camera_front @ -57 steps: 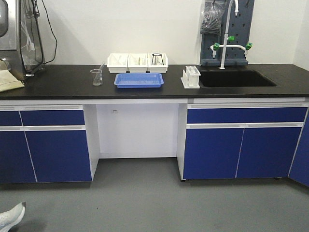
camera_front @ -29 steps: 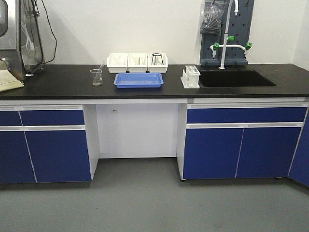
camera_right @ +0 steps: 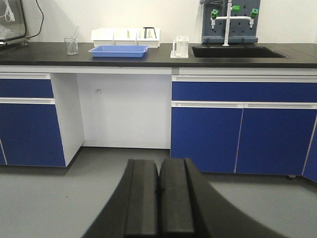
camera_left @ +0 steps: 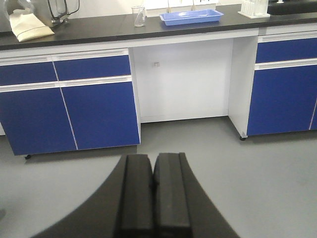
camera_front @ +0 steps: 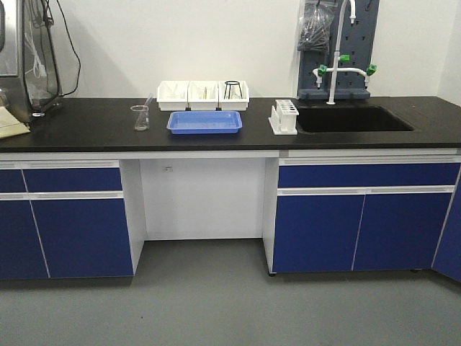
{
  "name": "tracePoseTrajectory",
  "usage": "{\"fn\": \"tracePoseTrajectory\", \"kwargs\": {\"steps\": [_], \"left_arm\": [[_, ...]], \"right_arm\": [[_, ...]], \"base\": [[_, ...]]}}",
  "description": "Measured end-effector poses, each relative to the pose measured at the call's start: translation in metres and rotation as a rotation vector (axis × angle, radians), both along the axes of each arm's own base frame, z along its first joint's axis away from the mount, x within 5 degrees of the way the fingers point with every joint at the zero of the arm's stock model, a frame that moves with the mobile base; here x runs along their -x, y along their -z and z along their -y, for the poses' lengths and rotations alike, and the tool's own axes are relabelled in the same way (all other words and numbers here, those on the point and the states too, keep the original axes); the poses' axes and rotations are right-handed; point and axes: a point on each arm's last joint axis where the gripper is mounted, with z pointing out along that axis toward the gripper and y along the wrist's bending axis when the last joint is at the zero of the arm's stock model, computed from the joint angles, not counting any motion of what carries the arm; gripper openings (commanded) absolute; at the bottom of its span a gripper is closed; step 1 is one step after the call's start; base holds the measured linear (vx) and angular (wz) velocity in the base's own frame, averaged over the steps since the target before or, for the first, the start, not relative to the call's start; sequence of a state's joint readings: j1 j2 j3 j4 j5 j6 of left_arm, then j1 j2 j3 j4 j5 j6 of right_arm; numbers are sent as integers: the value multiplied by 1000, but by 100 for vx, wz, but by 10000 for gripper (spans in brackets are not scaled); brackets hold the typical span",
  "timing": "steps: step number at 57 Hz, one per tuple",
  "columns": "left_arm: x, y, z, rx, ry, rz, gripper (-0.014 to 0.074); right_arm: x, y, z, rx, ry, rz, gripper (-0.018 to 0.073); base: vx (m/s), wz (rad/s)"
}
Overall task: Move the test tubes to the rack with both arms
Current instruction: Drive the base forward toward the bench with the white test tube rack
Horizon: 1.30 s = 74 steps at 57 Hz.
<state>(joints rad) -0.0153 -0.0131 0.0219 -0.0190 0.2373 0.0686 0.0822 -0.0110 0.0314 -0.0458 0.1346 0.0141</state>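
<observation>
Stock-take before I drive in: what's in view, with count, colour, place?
Plastic test-tube rack: one, white, countertop beside sink.
Shallow plastic tray: one, blue, counter centre.
Rectangular plastic bins: three, white, behind tray.
Wire tripod: one, black, at rightmost bin.
Glass beaker: one, clear, left of tray.
Sink: one, black, counter right.
Tap: one, white, green knobs, behind sink.
Test tubes: too small to tell.
Left gripper: one, black, shut, over floor.
Right gripper: one, black, shut, over floor.
</observation>
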Motion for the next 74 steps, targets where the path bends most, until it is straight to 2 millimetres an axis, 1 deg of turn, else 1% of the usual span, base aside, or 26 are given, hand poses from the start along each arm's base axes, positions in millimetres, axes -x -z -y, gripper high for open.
{"fn": "tracePoseTrajectory", "kwargs": {"steps": [30,74], "left_arm": [[0,0,0,0,0,0,-4],[0,0,0,0,0,0,-4]], "right_arm": [[0,0,0,0,0,0,-9],[0,0,0,0,0,0,-9]], "base": [[26,3],[46,-1]]}}
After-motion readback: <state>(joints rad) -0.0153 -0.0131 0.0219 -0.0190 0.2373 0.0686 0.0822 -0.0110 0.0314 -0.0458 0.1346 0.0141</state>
